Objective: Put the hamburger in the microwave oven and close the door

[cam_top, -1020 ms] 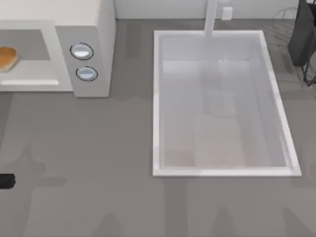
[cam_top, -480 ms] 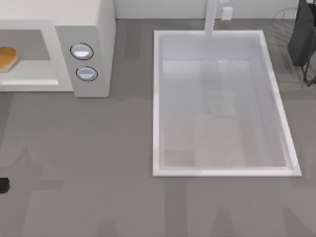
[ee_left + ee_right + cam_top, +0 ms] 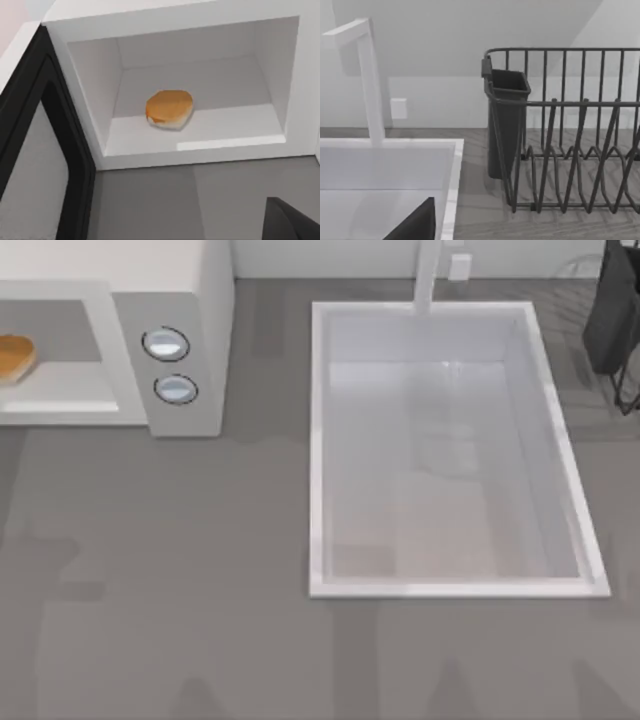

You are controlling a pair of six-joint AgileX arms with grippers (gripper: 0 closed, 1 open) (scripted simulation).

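Microwave oven: boxy off-white microwave oven (image 3: pixel 190 300) at the table's far left, cavity open.
Door: dark-framed door with grey window (image 3: pixel 35 165), swung wide, standing beside the cavity's edge; closing it is likely next.
Hamburger: small round golden-tan hamburger (image 3: pixel 169 108) resting on the cavity floor.
Left gripper: facing the cavity, nearer arm; finger state cannot be told.
Right gripper: parked near the sink; state unreadable.

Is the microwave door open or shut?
Open. The door swings out beside the microwave oven, so the hamburger sits in plain sight in the cavity.
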